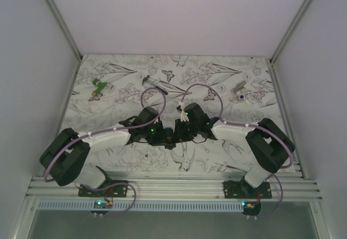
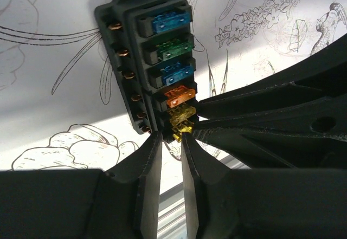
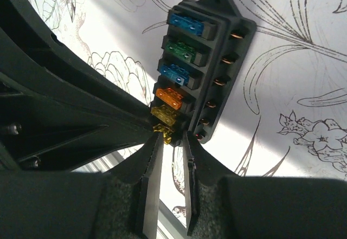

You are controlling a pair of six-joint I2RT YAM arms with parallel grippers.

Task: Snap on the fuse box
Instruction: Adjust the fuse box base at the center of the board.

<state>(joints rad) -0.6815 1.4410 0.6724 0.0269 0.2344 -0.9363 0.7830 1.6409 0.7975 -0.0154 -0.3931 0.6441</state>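
The fuse box [image 2: 142, 60] is midway across the table [image 1: 135, 157], toward its near edge. Its long axis runs straight away from both grippers, with 6 fuses in a row and the yellow end nearest. The left gripper [image 2: 171, 137] and right gripper [image 3: 171, 139], jaws narrowed, each pinch that yellow end.

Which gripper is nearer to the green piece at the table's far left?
Left. The left gripper is at the middle of the table, to the right of the green piece. The right gripper sits just beyond it, farther right still.
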